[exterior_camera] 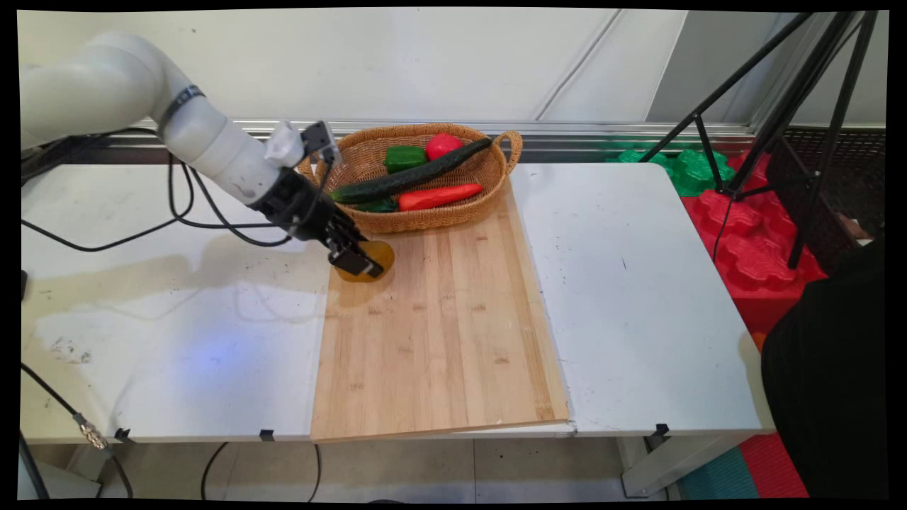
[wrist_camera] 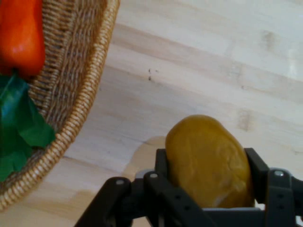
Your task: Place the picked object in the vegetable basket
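Yellow-brown, potato-shaped lump [wrist_camera: 208, 163] sits clamped between the two black fingers of my tool [exterior_camera: 360, 262], low over the far-left corner of the pale bamboo cutting board [exterior_camera: 439, 326] on the white tabletop [exterior_camera: 638, 297]. Just beside it stands the oval wicker basket [exterior_camera: 425, 219] holding a long dark-green cucumber [exterior_camera: 411, 177], red carrot [exterior_camera: 439, 196], green pepper [exterior_camera: 404, 157] and red tomato [exterior_camera: 443, 145].

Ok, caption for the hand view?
Gripper shut on a potato above the bamboo board, beside the basket.
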`<state>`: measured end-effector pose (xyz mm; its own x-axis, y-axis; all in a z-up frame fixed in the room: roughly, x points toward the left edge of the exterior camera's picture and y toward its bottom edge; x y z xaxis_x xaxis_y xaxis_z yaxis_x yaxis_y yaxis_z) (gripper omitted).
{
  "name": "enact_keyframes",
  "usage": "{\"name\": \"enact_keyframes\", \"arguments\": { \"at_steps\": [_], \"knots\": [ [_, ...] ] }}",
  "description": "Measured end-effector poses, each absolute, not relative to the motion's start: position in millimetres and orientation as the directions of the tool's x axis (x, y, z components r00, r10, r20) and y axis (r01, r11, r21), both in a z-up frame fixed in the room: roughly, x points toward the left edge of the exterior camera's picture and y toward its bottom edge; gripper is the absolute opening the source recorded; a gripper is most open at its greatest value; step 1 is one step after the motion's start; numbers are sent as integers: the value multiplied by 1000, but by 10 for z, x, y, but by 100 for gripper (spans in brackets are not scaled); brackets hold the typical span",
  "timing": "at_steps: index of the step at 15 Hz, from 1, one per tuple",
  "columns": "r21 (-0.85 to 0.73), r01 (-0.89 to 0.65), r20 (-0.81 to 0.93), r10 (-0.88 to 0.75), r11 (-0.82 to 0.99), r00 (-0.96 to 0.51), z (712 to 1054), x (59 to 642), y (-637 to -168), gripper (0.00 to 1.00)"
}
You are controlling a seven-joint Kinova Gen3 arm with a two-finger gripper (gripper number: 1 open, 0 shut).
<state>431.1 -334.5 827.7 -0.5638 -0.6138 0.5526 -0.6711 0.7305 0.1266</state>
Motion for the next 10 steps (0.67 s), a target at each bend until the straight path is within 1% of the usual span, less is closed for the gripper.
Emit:
{"name": "enact_keyframes", "arguments": {
  "at_steps": [4,10],
  "knots": [
    [119,-662,590,-589,740,-553,8488,4432,-3251,0],
    [93,-662,679,-534,744,-505,9013,4757,-3158,0]
  ]
}}
